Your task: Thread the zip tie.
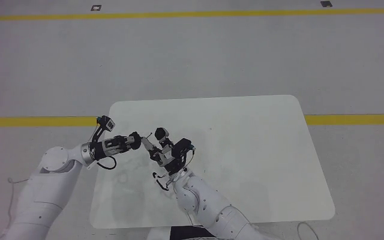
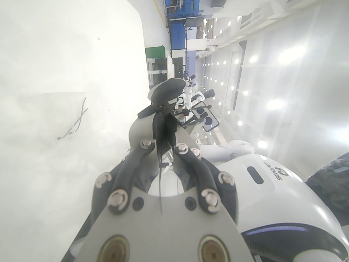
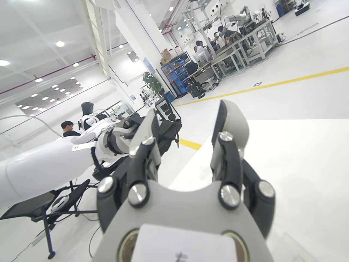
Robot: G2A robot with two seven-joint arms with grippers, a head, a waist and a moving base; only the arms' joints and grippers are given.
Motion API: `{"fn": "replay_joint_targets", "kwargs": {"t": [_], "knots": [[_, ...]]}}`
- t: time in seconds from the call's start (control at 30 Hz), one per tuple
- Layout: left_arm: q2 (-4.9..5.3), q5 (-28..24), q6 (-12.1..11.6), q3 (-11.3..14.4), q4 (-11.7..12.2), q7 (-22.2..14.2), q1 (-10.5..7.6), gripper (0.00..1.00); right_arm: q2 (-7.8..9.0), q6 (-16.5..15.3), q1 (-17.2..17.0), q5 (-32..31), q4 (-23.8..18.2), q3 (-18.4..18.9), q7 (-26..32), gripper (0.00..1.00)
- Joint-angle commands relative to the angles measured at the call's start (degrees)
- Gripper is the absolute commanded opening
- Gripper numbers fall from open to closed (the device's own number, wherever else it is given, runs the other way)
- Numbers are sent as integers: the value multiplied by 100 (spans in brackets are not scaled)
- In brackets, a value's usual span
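My left gripper point(image 2: 163, 118) is shut on a thin black zip tie point(image 2: 161, 181), whose strand runs back between the fingers toward the palm. In the top view the left gripper point(image 1: 138, 142) hovers over the left part of the white table point(image 1: 252, 156). It is tip to tip with my right gripper point(image 1: 155, 143). The right gripper point(image 3: 188, 126) is open, and its fingers point(image 3: 227, 121) hold nothing. Just past them the zip tie's end point(image 3: 177, 137) hangs from the left gripper point(image 3: 163, 130).
A few thin dark strands point(image 2: 75, 125) lie on the table beside the grippers. The table's far and right parts point(image 1: 270, 132) are bare. Yellow floor lines point(image 1: 192, 14) run behind and beside the table.
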Motion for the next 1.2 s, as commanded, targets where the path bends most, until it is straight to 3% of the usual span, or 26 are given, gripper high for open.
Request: {"fn": "replay_joint_targets", "kwargs": {"t": [0.0,0.13,0.23,0.6,0.7,0.8,1.0,1.17], "knots": [[0,0,0,0,0,0,0,0,69,-204,-95,-102,-142,86,-22,100],[0,0,0,0,0,0,0,0,222,-380,-288,-11,-432,213,160,100],[0,0,0,0,0,0,0,0,391,-380,-358,407,-745,33,554,100],[-5,-7,7,10,-38,74,0,0,391,-380,-358,407,-745,33,554,100],[-11,-303,154,-15,-129,105,6,0,406,-380,-375,378,-820,32,587,100],[-17,-884,287,-89,-83,-146,36,0,506,-380,-348,263,-954,-243,150,100],[-43,-1736,682,-73,-11,-686,80,0,742,-343,-34,-981,-474,-456,-1240,100],[-80,-2167,903,-5,100,-866,32,0,743,445,125,-1986,-154,-549,-1828,100]]}}
